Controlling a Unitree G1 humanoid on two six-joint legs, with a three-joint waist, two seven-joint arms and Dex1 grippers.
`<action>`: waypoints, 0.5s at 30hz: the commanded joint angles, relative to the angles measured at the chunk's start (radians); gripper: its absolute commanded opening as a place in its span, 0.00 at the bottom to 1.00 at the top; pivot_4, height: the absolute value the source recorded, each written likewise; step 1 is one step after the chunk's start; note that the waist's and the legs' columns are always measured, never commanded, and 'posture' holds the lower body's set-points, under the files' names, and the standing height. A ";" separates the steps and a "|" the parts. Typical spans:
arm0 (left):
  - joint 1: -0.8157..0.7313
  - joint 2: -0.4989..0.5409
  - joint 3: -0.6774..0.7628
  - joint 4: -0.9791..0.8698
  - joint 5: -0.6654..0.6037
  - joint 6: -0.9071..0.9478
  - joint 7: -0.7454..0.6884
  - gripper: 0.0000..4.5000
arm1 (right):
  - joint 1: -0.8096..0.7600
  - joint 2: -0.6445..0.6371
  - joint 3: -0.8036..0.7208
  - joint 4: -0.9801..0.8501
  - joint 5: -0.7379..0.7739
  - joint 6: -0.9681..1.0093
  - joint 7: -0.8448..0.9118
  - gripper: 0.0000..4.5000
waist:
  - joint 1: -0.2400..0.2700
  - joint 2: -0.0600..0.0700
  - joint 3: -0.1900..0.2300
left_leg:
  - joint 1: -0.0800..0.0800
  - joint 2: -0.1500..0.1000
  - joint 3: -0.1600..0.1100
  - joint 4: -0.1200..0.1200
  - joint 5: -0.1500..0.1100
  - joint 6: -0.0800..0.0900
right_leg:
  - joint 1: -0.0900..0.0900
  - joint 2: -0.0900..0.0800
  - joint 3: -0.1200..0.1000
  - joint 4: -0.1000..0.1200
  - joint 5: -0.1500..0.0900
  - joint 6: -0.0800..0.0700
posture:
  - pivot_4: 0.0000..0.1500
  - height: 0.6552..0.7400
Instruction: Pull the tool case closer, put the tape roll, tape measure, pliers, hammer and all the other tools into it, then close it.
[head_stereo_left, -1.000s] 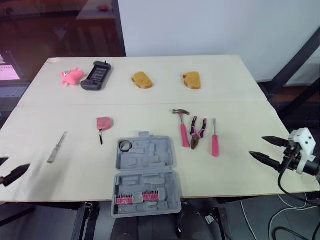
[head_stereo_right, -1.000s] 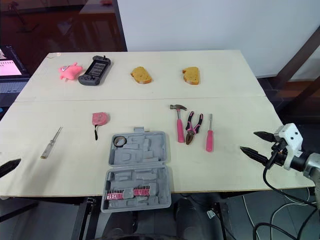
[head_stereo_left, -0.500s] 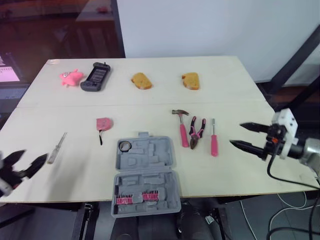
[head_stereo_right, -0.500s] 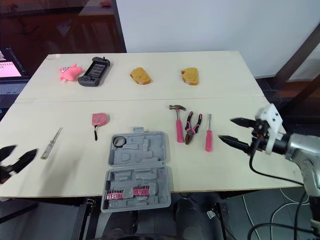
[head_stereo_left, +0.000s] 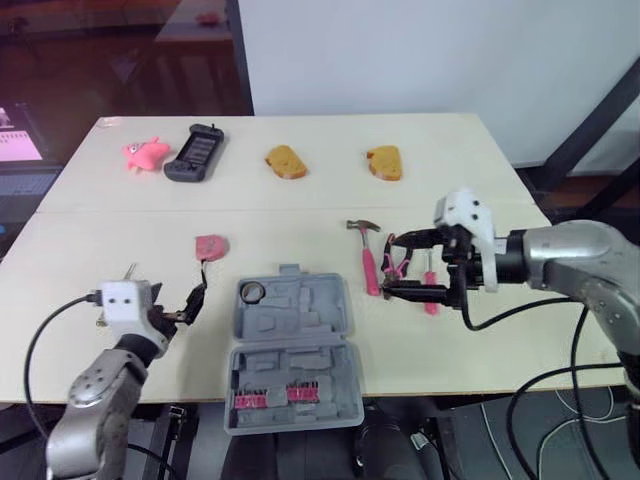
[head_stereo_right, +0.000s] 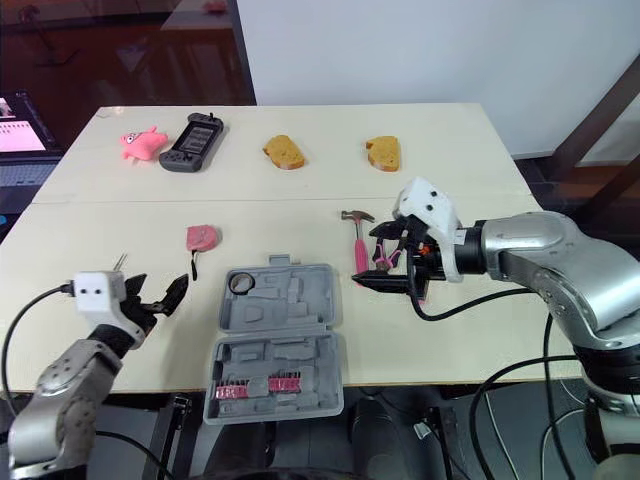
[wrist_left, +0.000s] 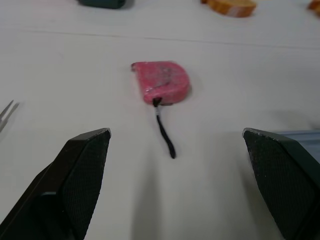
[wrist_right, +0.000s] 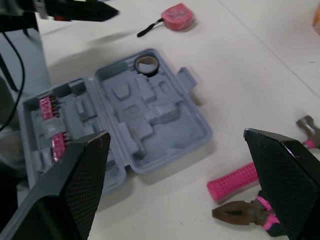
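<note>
L gripper (head_stereo_right: 163, 292) is hovering spread wide, aiming at tape measure (wrist_left: 161, 82) (centre-left in head view). It should be closing across the body, not the strap. R gripper (head_stereo_left: 388, 266), also spread, is hanging over hammer (head_stereo_left: 366, 262) and pliers (wrist_right: 240, 211), right of centre. Tool case (head_stereo_left: 290, 345) is lying open, lower centre.

Nothing readable is showing on any item: no words, brand names or numbers. A screen (head_stereo_right: 16, 110) at the left edge of the frame is glowing pink and white, its contents too small to read.
</note>
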 joint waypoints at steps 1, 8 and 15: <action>-0.061 -0.027 -0.031 0.045 0.057 -0.068 0.052 0.99 | -0.041 -0.018 -0.006 -0.007 0.014 0.039 0.004 1.00 | 0.001 0.000 0.000 | 0.000 0.000 0.000 0.000 0.000 0.000 | 0.000 0.000 0.000 0.000 0.000 0.000 | 1.00 0.81; -0.190 -0.081 -0.080 0.257 0.129 -0.155 0.107 0.99 | -0.042 -0.053 0.020 0.008 -0.034 0.019 0.038 1.00 | -0.001 0.000 0.000 | 0.000 0.000 0.000 0.001 -0.002 0.003 | 0.000 0.000 0.000 0.000 0.001 0.002 | 1.00 0.81; -0.299 -0.099 -0.048 0.418 0.110 -0.202 0.124 0.99 | -0.011 -0.097 0.019 0.048 -0.093 -0.010 0.053 1.00 | -0.001 0.000 0.000 | 0.000 0.000 0.000 0.001 -0.002 0.003 | 0.000 0.000 0.000 0.000 0.001 0.003 | 1.00 0.81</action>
